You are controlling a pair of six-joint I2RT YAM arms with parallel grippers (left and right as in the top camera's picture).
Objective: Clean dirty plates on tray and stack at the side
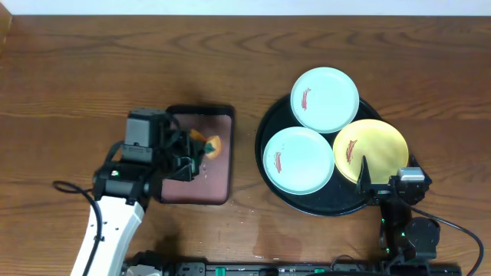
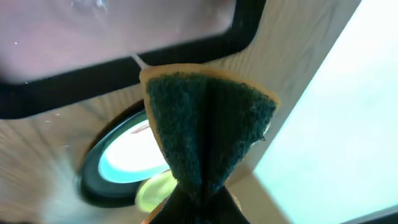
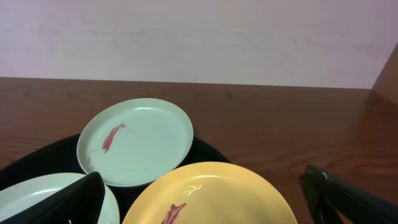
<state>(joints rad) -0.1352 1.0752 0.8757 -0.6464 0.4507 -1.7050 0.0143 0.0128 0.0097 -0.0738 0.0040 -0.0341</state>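
Sponge [image 1: 212, 145] in hand, 3 plates [image 1: 325, 99] unwiped
Left gripper [image 1: 193, 156] pinches the sponge; right gripper [image 1: 383, 181], jaws spread, should steady the yellow plate [image 1: 376, 142] at its rim before wiping along the smear [image 1: 350, 149].

From overhead I see a dark-brown wood-grain table [image 1: 92, 69] filling nearly the whole view, with a pale strip [image 1: 307, 6] along its far edge. My right wrist view shows a plain, pinkish-white wall [image 3: 199, 37] behind it, evenly lit, and a brown panel [image 3: 390, 74] at the right edge.
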